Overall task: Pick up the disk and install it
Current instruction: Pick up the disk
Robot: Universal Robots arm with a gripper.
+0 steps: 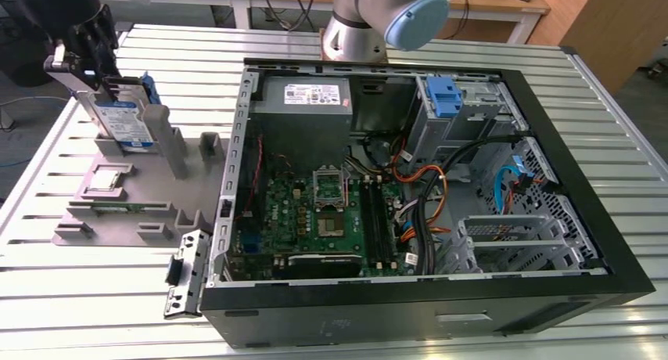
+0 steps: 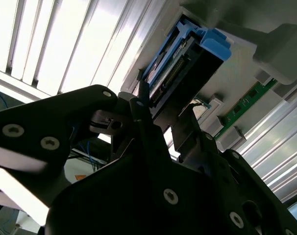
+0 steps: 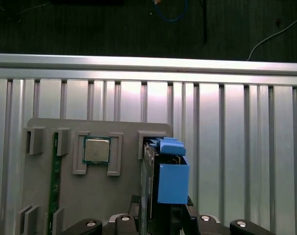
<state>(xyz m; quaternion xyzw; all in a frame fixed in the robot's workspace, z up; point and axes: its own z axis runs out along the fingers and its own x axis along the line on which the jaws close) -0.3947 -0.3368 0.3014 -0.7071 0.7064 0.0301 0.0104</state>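
1. Tool (image 1: 96, 77) sits at the far corner of the table on the exterior view's left, directly over the disk (image 1: 127, 121). In both wrist views the fingers (image 3: 135, 211) lie against the two broad faces of the disk with no visible gap, so the tool (image 3: 160, 210) is pinching the disk.
2. The disk (image 3: 170, 183) stands upright on edge in a slot of the grey holder plate (image 1: 105, 219). Its blue carrier bracket faces one finger and the bare metal side faces the other. In the second wrist view the disk (image 2: 187, 63) runs away from the tool (image 2: 163, 115) towards the plate.
3. Also on the holder plate (image 3: 124, 196): a processor chip (image 3: 96, 150) seated flat in its own recess, and a green memory stick (image 3: 54, 186) lying on edge in a groove, well apart from the disk.
4. The plate rests on the slatted aluminium table (image 1: 105, 297).
5. Just beside the plate, to the exterior view's right, lies the open computer case (image 1: 615, 243) with the motherboard (image 1: 313, 211) exposed, a grey power-supply box (image 1: 308, 102) at the far side and a bare blue bracket (image 1: 443, 94) near the drive bay.
6. Arm (image 1: 386, 16) rises behind the case.
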